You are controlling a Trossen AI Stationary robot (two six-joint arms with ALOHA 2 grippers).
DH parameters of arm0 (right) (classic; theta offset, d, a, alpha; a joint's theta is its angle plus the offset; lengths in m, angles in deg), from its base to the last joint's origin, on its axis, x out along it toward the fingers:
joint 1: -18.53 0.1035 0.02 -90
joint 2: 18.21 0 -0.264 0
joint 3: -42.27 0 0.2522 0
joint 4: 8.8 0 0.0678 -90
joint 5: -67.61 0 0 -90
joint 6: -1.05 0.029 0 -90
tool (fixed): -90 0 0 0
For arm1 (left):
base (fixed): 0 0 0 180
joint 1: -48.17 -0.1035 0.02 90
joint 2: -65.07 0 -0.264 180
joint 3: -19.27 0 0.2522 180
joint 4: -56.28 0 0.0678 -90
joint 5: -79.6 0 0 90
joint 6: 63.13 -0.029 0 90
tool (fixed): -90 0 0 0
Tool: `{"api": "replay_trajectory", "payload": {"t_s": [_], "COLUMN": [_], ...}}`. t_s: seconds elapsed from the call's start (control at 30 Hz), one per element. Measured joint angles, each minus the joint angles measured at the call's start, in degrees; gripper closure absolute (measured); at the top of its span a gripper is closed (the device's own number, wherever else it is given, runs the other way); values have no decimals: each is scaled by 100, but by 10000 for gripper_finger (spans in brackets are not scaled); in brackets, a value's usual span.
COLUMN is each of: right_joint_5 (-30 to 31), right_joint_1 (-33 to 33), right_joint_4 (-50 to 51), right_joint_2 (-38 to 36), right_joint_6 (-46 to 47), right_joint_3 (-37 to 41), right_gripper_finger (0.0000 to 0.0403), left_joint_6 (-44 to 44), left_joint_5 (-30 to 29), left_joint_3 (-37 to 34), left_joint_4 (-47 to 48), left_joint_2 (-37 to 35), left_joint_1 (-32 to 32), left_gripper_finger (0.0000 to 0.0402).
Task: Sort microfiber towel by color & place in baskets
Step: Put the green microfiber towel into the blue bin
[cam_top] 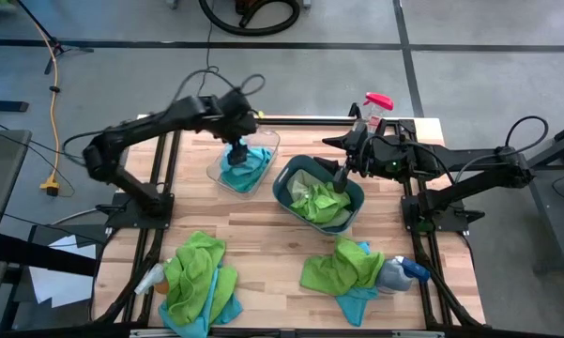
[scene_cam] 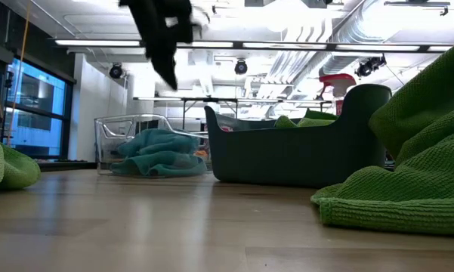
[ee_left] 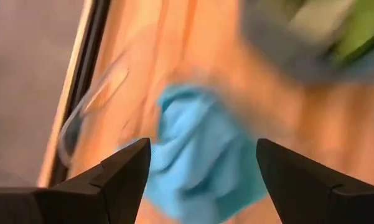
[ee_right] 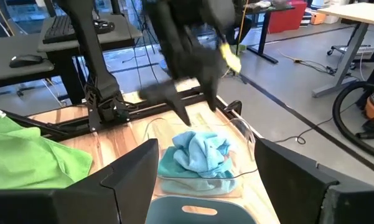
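Microfiber towels, lime green and turquoise, sorted in part.

Item 1: turquoise towel point(cam_top: 243, 167) lying crumpled in the clear basket point(cam_top: 266, 143) at the far side of the counter point(cam_top: 272, 242). My left pincer point(cam_top: 236, 148) hangs directly above it, fingers spread wide and holding nothing; the cloth sits between and below the fingertips in the left wrist view.

Item 2: green towels point(cam_top: 317, 202) heaped in the dark teal basket point(cam_top: 286, 180), just beside the clear one. My right pincer point(cam_top: 341, 180) hovers over this heap, fingers apart, empty.

Item 3: mixed pile, near-left point(cam_top: 197, 280), green over turquoise, with a spray bottle point(cam_top: 148, 278) at its edge.

Item 4: mixed pile, near-right point(cam_top: 345, 270), green over turquoise, against a blue-topped bottle point(cam_top: 402, 272).

Relation governing my next reach, as I judge it: both unsorted piles lie toward the near edge, well apart from both pincers. The left arm is nearer item 3, the right arm nearer item 4. Neither pile shows a clear long axis; each is a loose bunch, so I would pick from the top layer.
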Motion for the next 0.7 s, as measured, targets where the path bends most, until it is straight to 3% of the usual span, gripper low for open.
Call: {"api": "replay_trajectory", "payload": {"t_s": [0.1, 0.27, 0.4, 0.53, 0.7], "right_joint_5": [1, -4, -296, -1215, -1971], "right_joint_1": [0, -57, -159, -277, -283], "right_joint_4": [0, 2, 22, 26, -9], "right_joint_2": [0, 0, 0, 0, 0], "right_joint_6": [18, -4, -4, 36, 95], "right_joint_3": [0, 0, 0, 0, 0], "right_gripper_finger": [139, 139, 139, 139, 139], "left_joint_6": [706, 1860, 2758, 3339, 3487], "left_joint_5": [274, 23, -893, -2033, -2565], "left_joint_3": [0, 1, 2, 2, -430], "left_joint_4": [-245, -973, -1584, -1876, -2770], "left_joint_2": [-632, -1504, -1882, -1949, -1901], "left_joint_1": [324, 1277, 2157, 2959, 3781], "left_gripper_finger": [121, 121, 121, 121, 121]}}
